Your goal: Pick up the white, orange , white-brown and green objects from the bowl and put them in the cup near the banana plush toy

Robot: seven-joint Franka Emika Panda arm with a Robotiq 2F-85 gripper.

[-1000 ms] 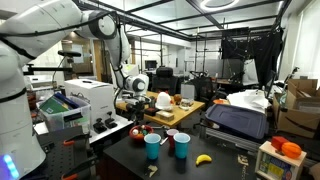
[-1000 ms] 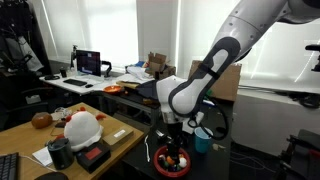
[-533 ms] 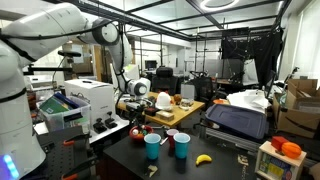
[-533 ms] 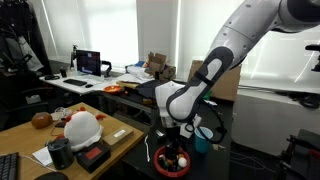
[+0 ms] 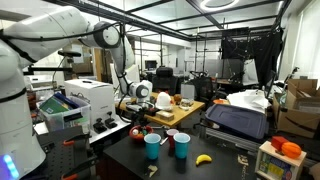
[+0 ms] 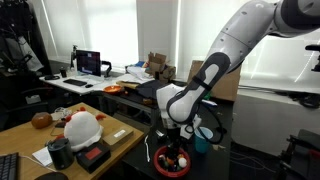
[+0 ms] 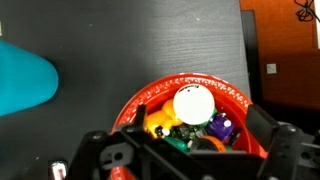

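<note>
Empty gripper [image 5: 139, 114] above the bowl [image 5: 141, 131]
In an exterior view it hangs over the bowl, the target cup [image 5: 181, 146] beside the banana [image 5: 204, 159]; at the wrist, jaws gape wide, so I'd centre them on the white ball [image 7: 193, 103] before dropping

White helmet-like dome [image 6: 82, 128] on wooden desk [image 6: 20, 140] (orange trim); desktop monitor [image 6: 90, 64] on far desk, screen lit.

The black tabletop [image 7: 140, 40] carries a red bowl [image 7: 238, 100] with a teal cup [image 7: 22, 80] near it. In an exterior view a blue cup [image 5: 182, 145] stands beside the teal one, and a yellow banana [image 5: 204, 158] lies near the blue cup.
</note>
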